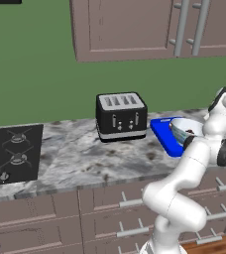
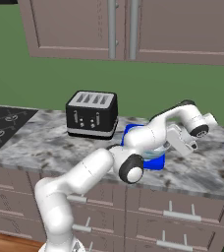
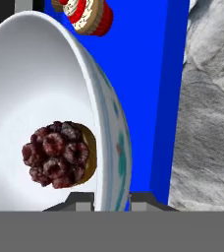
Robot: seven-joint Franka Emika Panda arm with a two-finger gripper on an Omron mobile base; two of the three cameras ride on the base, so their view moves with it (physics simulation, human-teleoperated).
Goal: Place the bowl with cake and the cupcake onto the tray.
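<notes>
On the marble counter [image 1: 85,154]: one bowl [image 3: 40,74], one cupcake [image 3: 90,15], one tray [image 3: 143,59], one toaster [image 1: 121,116].
The bowl's rim is pinched by the claw [image 3: 111,199]; green wall, brown cabinets.

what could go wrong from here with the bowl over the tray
The gripper pinches only the rim of the bowl, one finger on each side, so the bowl could slip or tip and shift the cake. The cupcake sits on the tray close beside the bowl; setting down or pulling away could knock it.
</notes>
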